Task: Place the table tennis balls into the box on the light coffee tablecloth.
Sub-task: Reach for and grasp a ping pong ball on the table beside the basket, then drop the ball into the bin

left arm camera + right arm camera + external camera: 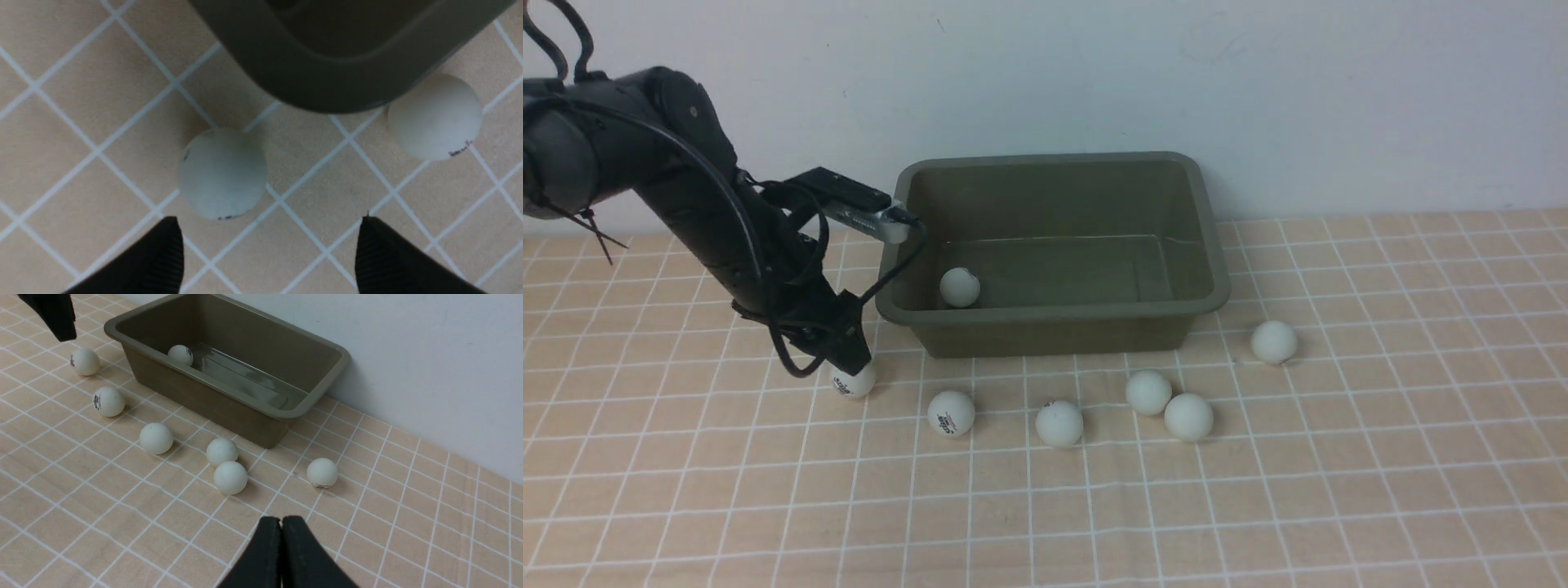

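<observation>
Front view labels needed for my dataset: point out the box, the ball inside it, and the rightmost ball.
the box (1054, 335), front view, near outer wall.
ball inside the box (960, 287), front view, centre.
rightmost ball (1274, 341), front view, centre.

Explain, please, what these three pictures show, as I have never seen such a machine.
This is a robot with two arms, each ending in a two-fingered gripper. The wide picture comes from a camera between the arms, looking forward; the other two come from cameras on the wrists. On the checked tablecloth stands a green box with one white ball inside. Six more balls lie on the cloth in front of it. The left gripper is open and empty, close to the leftmost ball, which shows just ahead of its black fingers in its wrist picture. The right gripper is shut, holds nothing and is apart from the balls.
</observation>
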Motion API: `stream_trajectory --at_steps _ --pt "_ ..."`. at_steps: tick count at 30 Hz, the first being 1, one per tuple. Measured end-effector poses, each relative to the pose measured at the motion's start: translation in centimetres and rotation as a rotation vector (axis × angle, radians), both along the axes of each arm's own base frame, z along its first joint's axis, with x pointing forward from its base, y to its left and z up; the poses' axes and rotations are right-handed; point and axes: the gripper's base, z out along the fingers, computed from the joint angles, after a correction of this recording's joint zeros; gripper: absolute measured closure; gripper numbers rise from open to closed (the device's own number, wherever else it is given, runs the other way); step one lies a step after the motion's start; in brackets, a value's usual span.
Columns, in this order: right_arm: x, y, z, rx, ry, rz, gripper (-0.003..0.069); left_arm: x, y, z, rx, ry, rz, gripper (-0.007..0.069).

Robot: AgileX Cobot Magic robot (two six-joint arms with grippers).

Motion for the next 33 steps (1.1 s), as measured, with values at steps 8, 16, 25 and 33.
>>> stream_trajectory --at_steps 8,16,25,33 --pt "-0.1 0.1 -0.1 -0.004 0.017 0.008 0.0672 1.4 0.0 -3.9 0.004 0.008 0.009 0.0203" --pt "-0.2 0.1 -0.3 -0.009 0.041 0.020 0.0672 1.1 0.2 -1.6 0.035 0.056 -0.014 0.0323" --pt "-0.2 0.1 -0.4 -0.009 0.043 0.020 0.0672 2.6 -2.3 9.3 -0.205 -0.203 -0.045 0.0323" --pt "-0.2 0.1 -0.3 -0.009 0.041 0.019 0.0672 5.9 -6.6 5.3 -0.223 -0.260 -0.157 0.0314"
